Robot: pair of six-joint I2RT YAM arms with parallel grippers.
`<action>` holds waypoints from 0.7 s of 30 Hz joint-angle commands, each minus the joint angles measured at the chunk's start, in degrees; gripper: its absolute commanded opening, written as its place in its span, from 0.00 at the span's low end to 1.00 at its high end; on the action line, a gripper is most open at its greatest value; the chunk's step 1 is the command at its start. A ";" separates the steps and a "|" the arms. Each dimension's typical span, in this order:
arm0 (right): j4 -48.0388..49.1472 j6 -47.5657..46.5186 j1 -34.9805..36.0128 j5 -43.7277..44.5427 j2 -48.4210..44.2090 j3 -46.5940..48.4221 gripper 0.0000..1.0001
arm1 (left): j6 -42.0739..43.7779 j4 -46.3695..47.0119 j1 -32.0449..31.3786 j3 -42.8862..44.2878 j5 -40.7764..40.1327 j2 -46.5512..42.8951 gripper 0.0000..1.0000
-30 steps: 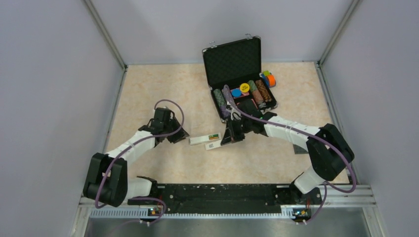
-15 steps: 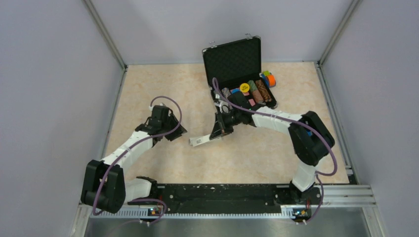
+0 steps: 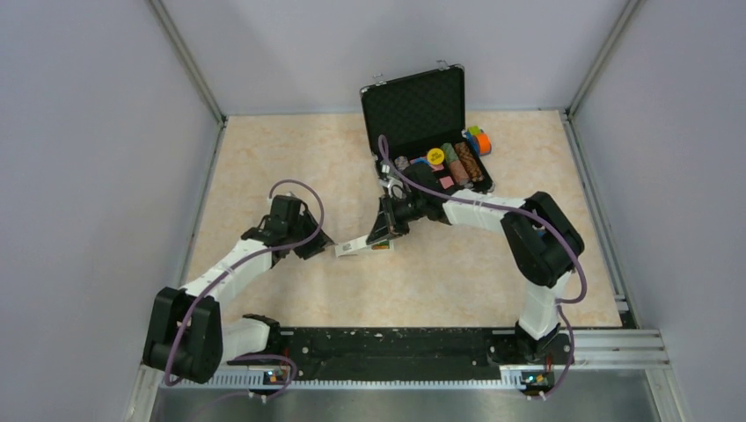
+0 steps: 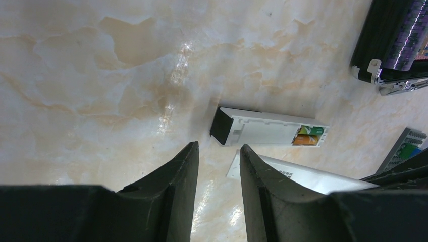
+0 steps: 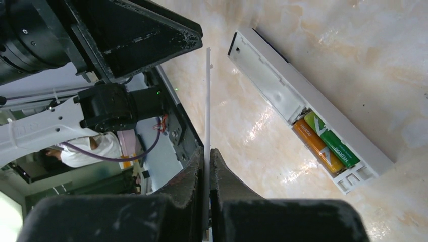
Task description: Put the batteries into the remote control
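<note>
Right jaws, shifting toward the counter's left edge, are pinching a white cover.
Left jaws are hovering spread beside the remote control, batteries seated.

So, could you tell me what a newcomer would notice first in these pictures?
Probably the remote control lying open mid-table, with orange and green batteries seated at one end. Next, the right gripper shut on a thin white cover beside it, and the open black case of chips at the back.
</note>
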 commanded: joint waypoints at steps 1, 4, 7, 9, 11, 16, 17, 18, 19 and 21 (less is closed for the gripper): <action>5.48 2.58 -1.63 -1.52 -0.80 0.20 0.00 | -0.29 2.06 0.13 -0.87 0.69 -1.76 0.41; 5.52 3.35 -2.05 -0.33 -0.48 -0.56 0.00 | -0.25 2.41 0.13 -1.10 0.78 -1.57 0.41; 5.54 3.95 -2.21 0.94 0.24 -1.27 0.00 | -0.22 2.84 0.13 -1.06 1.10 -1.05 0.41; 5.56 4.19 -2.25 1.55 0.84 -1.71 0.00 | -0.16 3.35 0.13 -1.22 1.45 -0.69 0.41; 5.53 4.08 -2.25 1.82 1.40 -2.09 0.00 | -0.15 4.60 0.13 -1.51 2.04 -0.45 0.41; 5.52 3.88 -2.20 2.92 1.97 -2.91 0.00 | -0.46 6.95 0.13 -2.50 3.20 -0.33 0.41; 5.53 3.88 -2.29 3.44 1.96 -3.02 0.00 | -0.47 7.21 0.14 -2.67 3.42 -0.26 0.41; 5.58 4.00 -2.33 3.71 2.12 -3.14 0.00 | -0.55 7.40 0.17 -2.64 3.45 -0.21 0.41; 5.57 4.19 -2.41 4.02 2.24 -3.34 0.00 | -0.47 7.40 0.13 -2.67 3.50 0.04 0.41; 5.53 4.49 -2.50 4.63 2.54 -3.55 0.00 | -0.45 7.65 0.20 -2.82 3.67 0.34 0.41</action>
